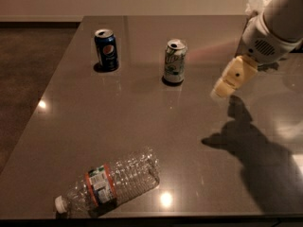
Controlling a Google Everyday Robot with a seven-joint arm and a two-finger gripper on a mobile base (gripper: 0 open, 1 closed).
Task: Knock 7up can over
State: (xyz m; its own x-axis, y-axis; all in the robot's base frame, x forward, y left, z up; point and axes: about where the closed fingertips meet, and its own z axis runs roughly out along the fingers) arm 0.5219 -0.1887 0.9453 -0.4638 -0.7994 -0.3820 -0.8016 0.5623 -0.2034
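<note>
1. The 7up can (174,60) is standing upright toward the far middle of the table (142,122).
2. The gripper (220,91) is hovering right of the can, apart from it; wide or narrow, I cannot tell.
3. A Pepsi can (106,49) is standing left; a bottle (111,182) is lying near the front edge.

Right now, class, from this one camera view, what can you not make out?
- The arm above the gripper, which hangs over the table right of the 7up can: cut off by the right edge.
- The white crumpled item, top right: mostly hidden behind the arm.
- The plastic bottle: label print too small to read.
- The 7up can's far side: turned away from the camera.
</note>
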